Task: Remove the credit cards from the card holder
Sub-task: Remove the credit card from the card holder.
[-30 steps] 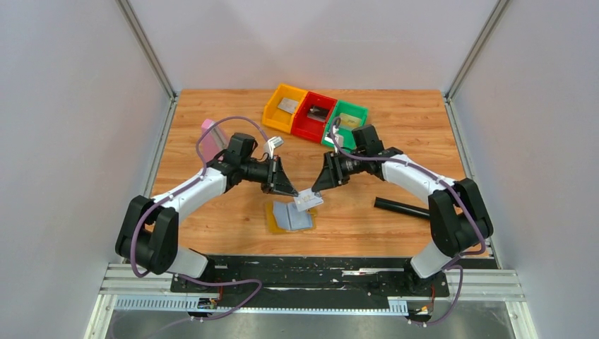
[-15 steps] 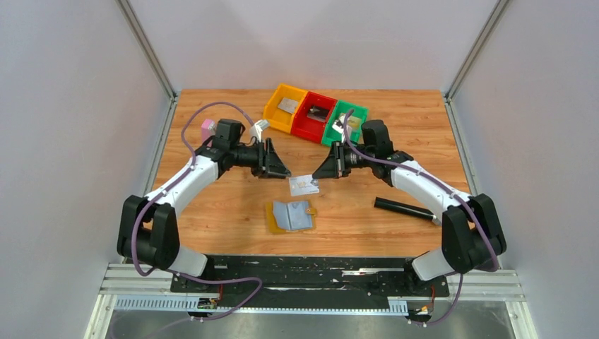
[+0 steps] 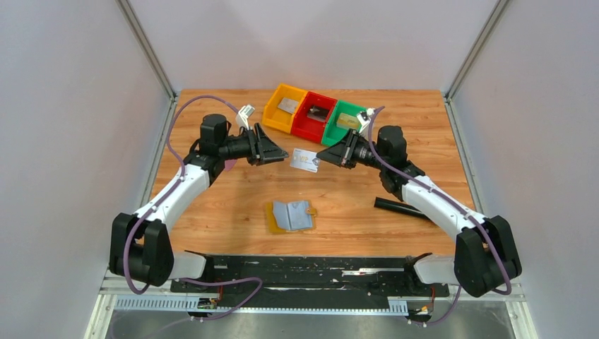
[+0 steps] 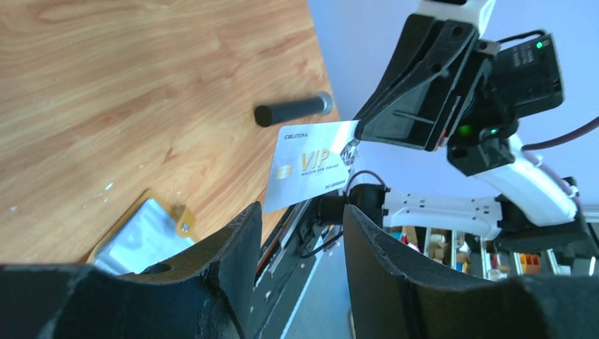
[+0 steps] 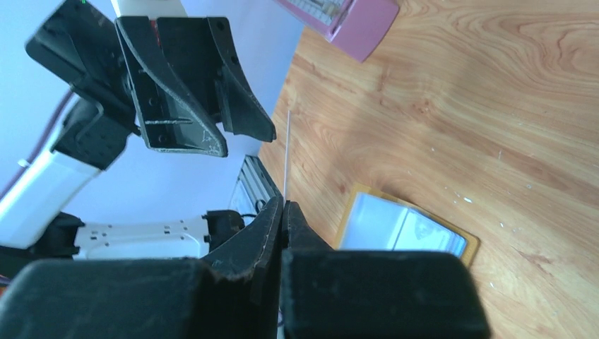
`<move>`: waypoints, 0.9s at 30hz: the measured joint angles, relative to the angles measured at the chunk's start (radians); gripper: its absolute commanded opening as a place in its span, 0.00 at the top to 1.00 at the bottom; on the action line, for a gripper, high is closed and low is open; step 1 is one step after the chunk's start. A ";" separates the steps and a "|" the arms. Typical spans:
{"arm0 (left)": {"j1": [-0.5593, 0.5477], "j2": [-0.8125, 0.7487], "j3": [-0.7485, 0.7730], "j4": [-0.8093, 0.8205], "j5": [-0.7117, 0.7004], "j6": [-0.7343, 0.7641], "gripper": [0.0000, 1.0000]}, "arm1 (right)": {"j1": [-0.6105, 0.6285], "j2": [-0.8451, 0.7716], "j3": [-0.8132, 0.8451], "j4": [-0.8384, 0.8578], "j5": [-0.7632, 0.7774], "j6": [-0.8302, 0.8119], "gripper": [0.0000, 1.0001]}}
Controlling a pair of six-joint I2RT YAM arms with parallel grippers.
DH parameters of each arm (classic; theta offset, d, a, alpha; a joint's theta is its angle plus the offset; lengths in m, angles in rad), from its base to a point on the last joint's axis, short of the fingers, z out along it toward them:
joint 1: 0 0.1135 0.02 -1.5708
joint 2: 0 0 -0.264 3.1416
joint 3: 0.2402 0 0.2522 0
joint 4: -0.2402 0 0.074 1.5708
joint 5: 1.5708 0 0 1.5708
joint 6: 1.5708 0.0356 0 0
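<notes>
Top external: right hand pinches one silver-grey credit card, now lifted well clear of card holder beneath it; left hand, spread, is right beside the card; card judged extracted.

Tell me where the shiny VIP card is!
In the top view, the silver-white rectangular VIP card is mid-table, pinched by the right pincer, with the open left pincer just to its left.

the worktop is smooth wood grain with a soft sheen. the credit card is glossy silvery plastic with gold foil print. the card holder is matt tan outside, with a shinier pale blue lining. the bins are glossy plastic. the rod is matt black. the jaws of the left gripper and right gripper are matt black plastic, faintly scuffed.
</notes>
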 measured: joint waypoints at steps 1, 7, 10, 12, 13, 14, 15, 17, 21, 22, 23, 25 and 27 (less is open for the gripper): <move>0.000 -0.004 -0.008 0.035 0.000 -0.024 0.46 | 0.000 -0.005 -0.009 0.019 0.008 0.018 1.00; -0.001 -0.003 -0.032 0.132 0.002 -0.085 0.46 | 0.000 -0.018 -0.047 0.107 0.034 0.106 1.00; -0.005 -0.003 -0.045 0.156 0.002 -0.101 0.47 | 0.000 -0.029 -0.080 0.148 0.046 0.140 1.00; -0.010 -0.003 -0.046 0.165 0.002 -0.107 0.47 | 0.000 -0.030 -0.098 0.174 0.051 0.160 1.00; -0.013 -0.002 -0.046 0.170 0.002 -0.108 0.47 | 0.000 -0.030 -0.108 0.190 0.053 0.169 1.00; -0.015 -0.002 -0.047 0.175 0.002 -0.108 0.47 | 0.000 -0.030 -0.116 0.202 0.053 0.180 1.00; -0.017 0.000 -0.047 0.179 0.002 -0.108 0.47 | 0.000 -0.029 -0.122 0.215 0.053 0.189 1.00; -0.022 0.005 -0.047 0.191 0.001 -0.111 0.48 | 0.000 -0.028 -0.133 0.242 0.053 0.210 1.00; -0.036 0.018 -0.053 0.204 -0.003 -0.114 0.49 | 0.000 -0.026 -0.143 0.278 0.054 0.237 1.00; -0.041 0.022 -0.055 0.205 -0.004 -0.114 0.49 | 0.000 -0.026 -0.143 0.284 0.054 0.240 1.00; -0.043 0.026 -0.057 0.206 -0.004 -0.114 0.50 | 0.000 -0.026 -0.143 0.291 0.054 0.243 1.00; -0.048 0.031 -0.063 0.209 -0.006 -0.115 0.52 | 0.000 -0.026 -0.143 0.303 0.056 0.248 1.00; -0.051 0.033 -0.071 0.214 -0.007 -0.116 0.53 | 0.000 -0.026 -0.143 0.309 0.060 0.251 1.00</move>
